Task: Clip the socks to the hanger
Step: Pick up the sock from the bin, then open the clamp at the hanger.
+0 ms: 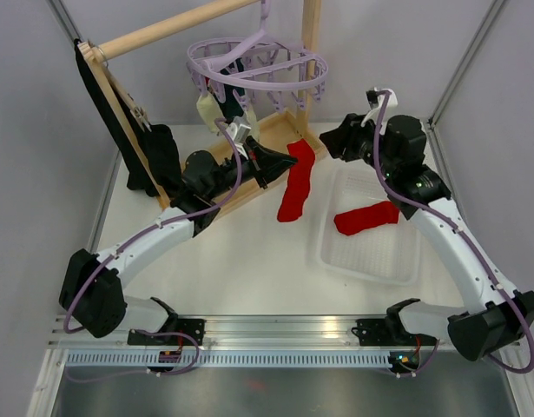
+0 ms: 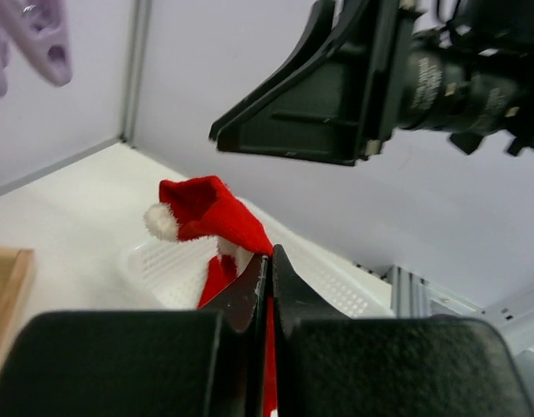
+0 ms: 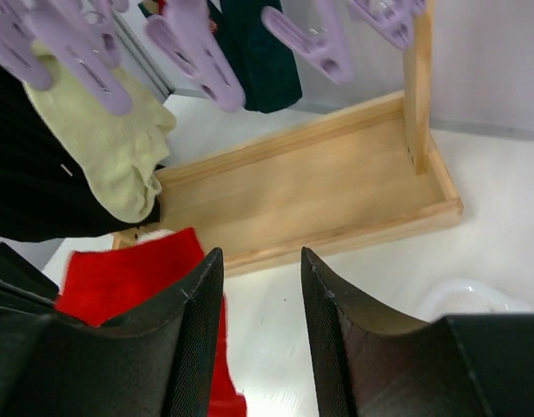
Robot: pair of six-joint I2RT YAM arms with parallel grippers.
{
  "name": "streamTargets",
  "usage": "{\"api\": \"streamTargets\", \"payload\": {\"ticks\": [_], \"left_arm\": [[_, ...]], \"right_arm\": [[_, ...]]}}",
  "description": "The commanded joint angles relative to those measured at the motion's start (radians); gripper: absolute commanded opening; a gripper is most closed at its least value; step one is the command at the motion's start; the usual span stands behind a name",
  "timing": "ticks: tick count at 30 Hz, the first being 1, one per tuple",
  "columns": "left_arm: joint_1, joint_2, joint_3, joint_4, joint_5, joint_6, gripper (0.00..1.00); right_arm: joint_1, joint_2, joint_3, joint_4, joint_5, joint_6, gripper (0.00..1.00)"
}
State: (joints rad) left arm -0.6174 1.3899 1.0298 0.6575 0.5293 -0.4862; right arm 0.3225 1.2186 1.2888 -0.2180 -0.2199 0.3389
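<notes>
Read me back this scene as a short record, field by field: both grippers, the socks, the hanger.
left gripper: jaws shut on red sock
right gripper: jaws open, holding nothing, below the hanger clips
on hanger: cream sock, teal sock
in tray: second red sock

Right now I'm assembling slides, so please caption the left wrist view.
Left gripper shut on a red sock with a white tuft, the tray behind it.
</notes>
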Motion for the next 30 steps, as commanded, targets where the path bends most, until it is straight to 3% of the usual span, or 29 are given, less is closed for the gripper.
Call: {"api": "streamTargets", "payload": {"ticks": [1, 5, 14, 30], "left_arm": [[-0.002, -0.074, -0.034, -0.128, -0.121, 0.123, 0.02], [-0.002, -0.115, -0.071, -0.159, -0.146, 0.139, 0.02], [-0.002, -0.193, -0.143, -0.18, -0.18, 0.184, 0.02], [-0.002, -0.241, -0.185, -0.188, -0.193, 0.196, 0.02]], "right_arm": [[0.093, 0.03, 0.09, 0.06, 0.186, -0.095, 0.47], [0.147, 0.059, 0.11, 0.13, 0.325, -0.127, 0.47], [0.245, 0.142, 0.188, 0.253, 0.457, -0.244, 0.47], [0.426, 0.35, 0.46, 0.111, 0.869, -0.382, 0.55]]}}
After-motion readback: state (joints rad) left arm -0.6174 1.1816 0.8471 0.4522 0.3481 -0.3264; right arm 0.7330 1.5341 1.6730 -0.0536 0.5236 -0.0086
